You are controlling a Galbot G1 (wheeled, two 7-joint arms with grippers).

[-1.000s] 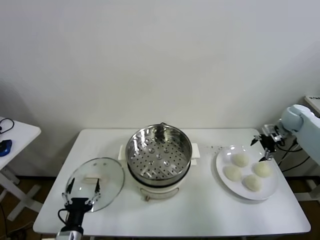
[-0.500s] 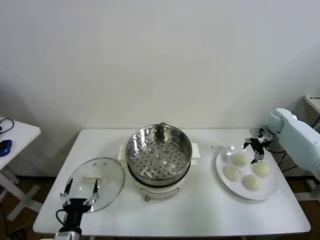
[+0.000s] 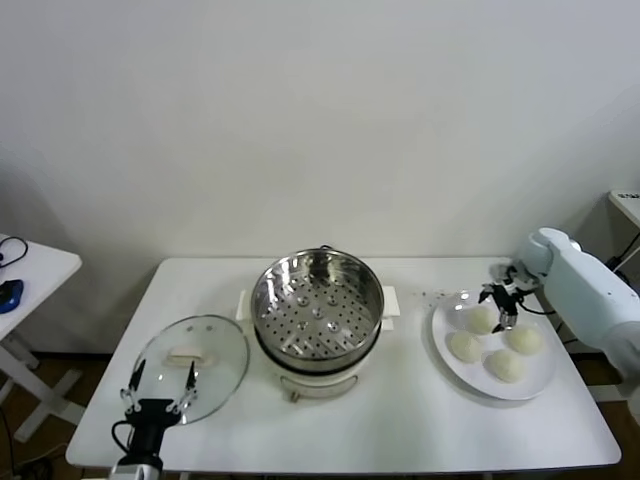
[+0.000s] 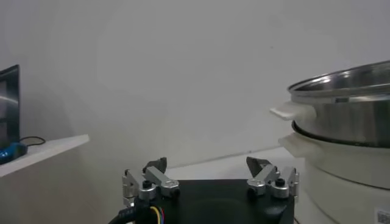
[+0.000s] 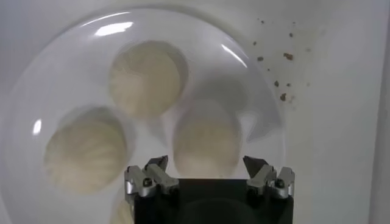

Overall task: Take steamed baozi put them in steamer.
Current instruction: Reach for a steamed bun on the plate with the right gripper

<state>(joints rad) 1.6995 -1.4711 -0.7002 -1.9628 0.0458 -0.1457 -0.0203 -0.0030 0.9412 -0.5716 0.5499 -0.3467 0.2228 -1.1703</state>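
Several cream-white steamed baozi lie on a white plate (image 3: pixel 444 318) at the table's right. My right gripper (image 3: pixel 499 302) hangs open just above the rear-left baozi (image 3: pixel 482 320). In the right wrist view that baozi (image 5: pixel 206 145) lies between the spread fingertips, apart from both. Two more baozi (image 5: pixel 146 79) (image 5: pixel 85 149) rest beyond it. The steamer (image 3: pixel 317 305), a shiny steel pot with an empty perforated tray, stands at the table's centre on its cream base. My left gripper (image 3: pixel 158 386) waits open and empty at the front left. The left wrist view shows the steamer (image 4: pixel 344 115) off to one side.
A round glass lid (image 3: pixel 192 365) with a white handle lies flat left of the steamer, right by the left gripper. Brown crumbs (image 3: pixel 432 294) dot the table between steamer and plate. A small side table (image 3: pixel 30 270) stands at far left.
My right gripper has moved from the plate's far right edge inward and down to over the rear-left baozi, still open. The left arm has barely shifted.
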